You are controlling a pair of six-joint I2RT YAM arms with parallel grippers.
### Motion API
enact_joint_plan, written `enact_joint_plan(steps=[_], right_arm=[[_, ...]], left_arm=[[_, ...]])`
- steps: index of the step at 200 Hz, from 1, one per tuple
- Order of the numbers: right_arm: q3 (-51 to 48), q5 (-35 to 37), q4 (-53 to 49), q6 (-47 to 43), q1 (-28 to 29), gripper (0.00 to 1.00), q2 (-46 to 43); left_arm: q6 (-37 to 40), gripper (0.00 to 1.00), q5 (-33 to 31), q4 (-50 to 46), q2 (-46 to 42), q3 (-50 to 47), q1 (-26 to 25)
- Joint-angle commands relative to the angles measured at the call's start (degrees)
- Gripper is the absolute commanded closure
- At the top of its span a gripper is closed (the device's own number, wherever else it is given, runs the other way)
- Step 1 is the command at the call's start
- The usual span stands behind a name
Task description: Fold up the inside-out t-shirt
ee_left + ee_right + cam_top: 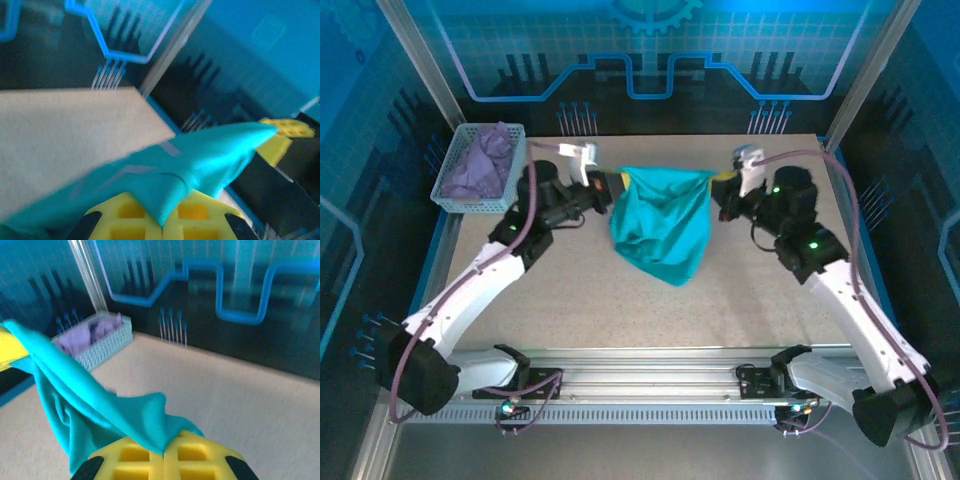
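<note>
The teal-green t-shirt (660, 228) hangs above the table, stretched between both grippers and sagging to a point below. My left gripper (617, 185) is shut on its left upper corner, and my right gripper (720, 180) is shut on its right upper corner. In the left wrist view the yellow jaws (162, 220) pinch a fold of the t-shirt (200, 160), which runs away to the other gripper's yellow fingers (285, 130). Seen from the right wrist, that gripper (163, 456) clamps the t-shirt (125, 415) where it drapes off to the left.
A white mesh basket (450, 195) holding a lavender-purple cloth (480, 165) stands at the table's far left corner; it appears again in the right wrist view as the basket (107, 347). The tan table (650, 310) lies bare under the t-shirt.
</note>
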Motion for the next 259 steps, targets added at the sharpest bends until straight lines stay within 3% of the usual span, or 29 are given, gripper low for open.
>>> enact_joint_plan(steps=[1, 26, 47, 81, 124, 153, 190, 234, 259], right_arm=[[7.28, -0.47, -10.55, -5.02, -1.96, 1.0, 1.07], [14.01, -0.35, -15.87, -7.95, -1.91, 1.0, 3.53], [13.73, -0.74, -17.08, -8.8, -1.26, 1.0, 4.62], [4.24, -1.0, -15.72, -7.13, 1.43, 1.0, 6.35], [-9.31, 7.78, -11.53, -5.62, 8.73, 0.96, 7.93], [-13.77, 15.14, -1.97, -13.29, 15.42, 0.74, 8.27], [-10.75, 15.45, 3.0, -18.78, 19.58, 0.51, 10.88], [-5.01, 20.37, 2.02, -23.42, 21.91, 0.3, 15.39], [-1.24, 18.38, 1.59, -24.1, 21.84, 0.28, 19.6]], left_arm=[[-6.86, 1.0, 6.22, 3.31, -1.68, 4.58, 6.11], [-6.56, 1.0, 7.87, 2.36, -2.07, 7.5, 8.51], [-5.12, 1.0, 8.49, 1.63, -2.06, 6.41, 8.5], [-4.27, 1.0, 9.75, 4.01, -1.5, 0.03, 8.49], [-3.07, 1.0, 13.98, 2.69, -1.71, -4.41, 8.46], [-3.41, 1.0, 16.78, 2.55, -2.94, -6.49, 8.4], [-2.47, 1.0, 16.81, 1.3, -4.34, -7.91, 8.31], [-2.21, 1.0, 17.12, 1.3, -4.24, -7.97, 8.31], [-2.59, 1.0, 17.65, 1.26, -4.16, -7.7, 8.31]])
